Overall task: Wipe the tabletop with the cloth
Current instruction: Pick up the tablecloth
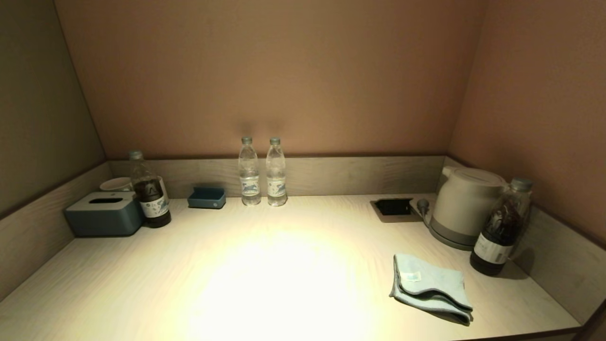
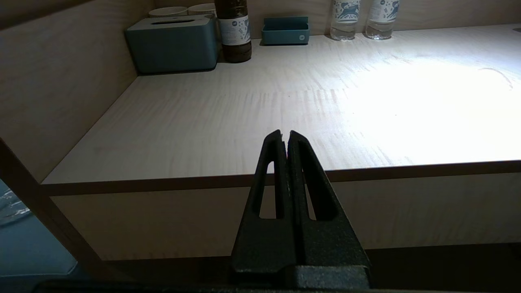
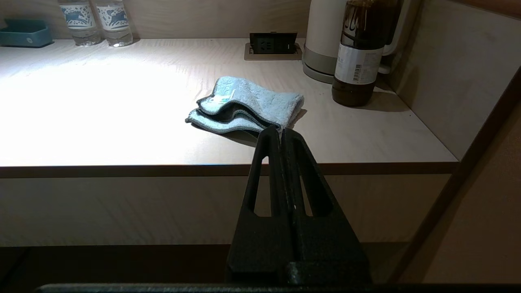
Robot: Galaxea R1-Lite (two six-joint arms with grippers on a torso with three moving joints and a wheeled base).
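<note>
The folded light-blue cloth with teal edging and a white label lies on the pale wood-grain tabletop at the front right; it also shows in the right wrist view. My right gripper is shut and empty, held in front of and below the table's front edge, short of the cloth. My left gripper is shut and empty, also in front of the table edge, on the left side. Neither gripper shows in the head view.
At the right back stand a white kettle, a dark bottle and the socket recess. Two water bottles stand at the back middle. A blue-grey tissue box, a dark bottle, cups and a small blue tray are at the left. A low rim borders three sides.
</note>
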